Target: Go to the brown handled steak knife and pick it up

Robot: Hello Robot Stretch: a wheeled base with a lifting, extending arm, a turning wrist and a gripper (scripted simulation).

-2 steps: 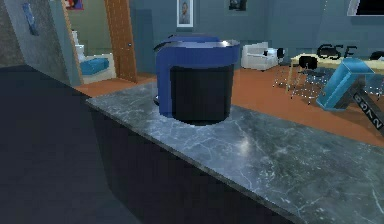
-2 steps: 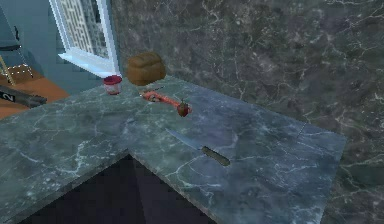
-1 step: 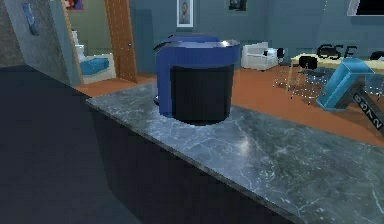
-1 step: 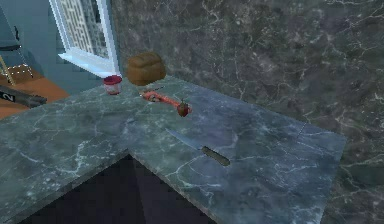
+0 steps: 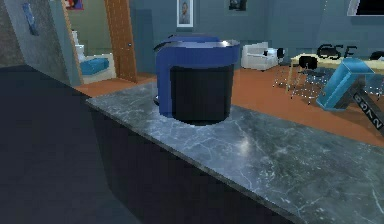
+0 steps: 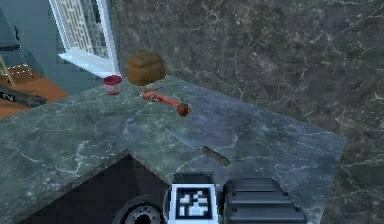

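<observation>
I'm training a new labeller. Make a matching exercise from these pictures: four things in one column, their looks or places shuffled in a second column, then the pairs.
Things:
1. knife
2. loaf
3. machine
4. window

Descriptions:
A. white-framed, with small panes
B. blue and black, upright on the countertop
C. brown and rounded, by a small red thing
D. thin, lying flat, with a brown handle

Pairs: 1-D, 2-C, 3-B, 4-A

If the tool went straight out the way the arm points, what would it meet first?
Probably the brown-handled knife on the counter, lying just beyond the end of the arm. The tool barely shows at the bottom edge, so its line and height are uncertain.
</observation>
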